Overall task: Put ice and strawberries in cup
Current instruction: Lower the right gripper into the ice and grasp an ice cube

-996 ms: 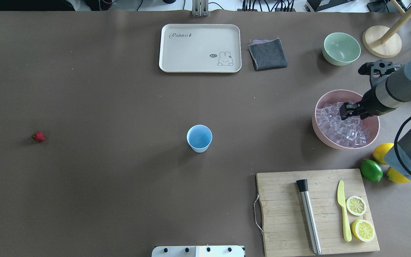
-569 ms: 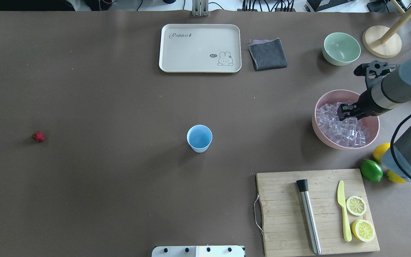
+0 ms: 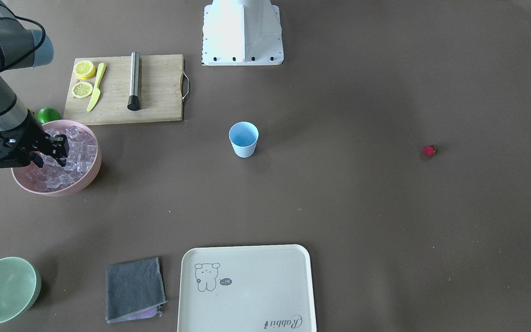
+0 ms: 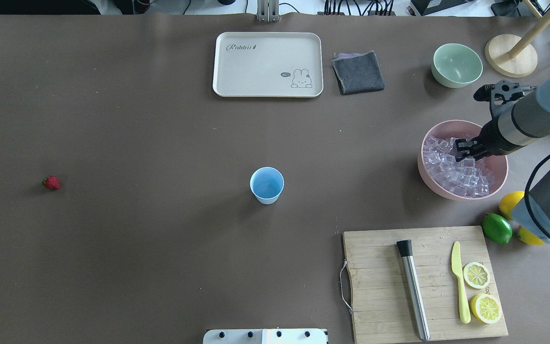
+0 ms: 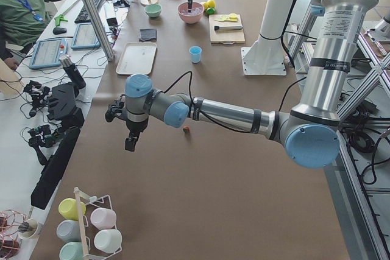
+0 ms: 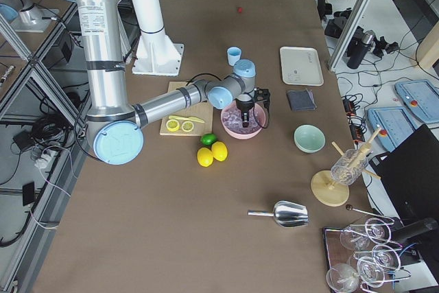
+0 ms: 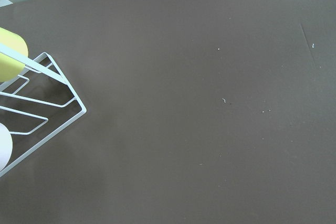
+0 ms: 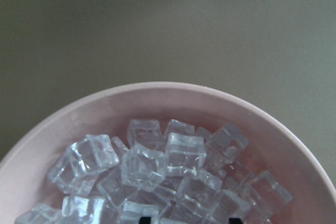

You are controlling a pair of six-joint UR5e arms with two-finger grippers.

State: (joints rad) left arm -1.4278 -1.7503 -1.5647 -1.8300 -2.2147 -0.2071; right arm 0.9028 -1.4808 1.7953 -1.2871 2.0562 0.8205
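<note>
The light-blue cup (image 4: 267, 185) stands upright mid-table, also in the front view (image 3: 243, 139). The strawberry (image 4: 51, 182) lies alone far to the left, but far to the right in the front view (image 3: 429, 151). Clear ice cubes (image 4: 451, 169) fill a pink bowl (image 4: 428, 184) at the right. My right gripper (image 4: 462, 149) is down among the ice, and its dark fingertips (image 8: 232, 219) stand apart at the bottom edge of the wrist view over the cubes (image 8: 157, 161). My left gripper (image 5: 130, 143) hangs over bare table near the strawberry (image 5: 187, 130); I cannot tell whether it is open.
A cutting board (image 4: 380, 286) with a muddler (image 4: 413, 291), knife and lemon halves sits at the front right. A lime (image 4: 497, 228) and lemons lie beside the bowl. A green bowl (image 4: 456, 64), grey cloth (image 4: 358, 71) and tray (image 4: 268, 64) stand at the back. A cup rack (image 7: 37, 103) is near the left wrist.
My right gripper has shifted slightly within the pink bowl, staying among the ice. The cup and the strawberry have not moved.
</note>
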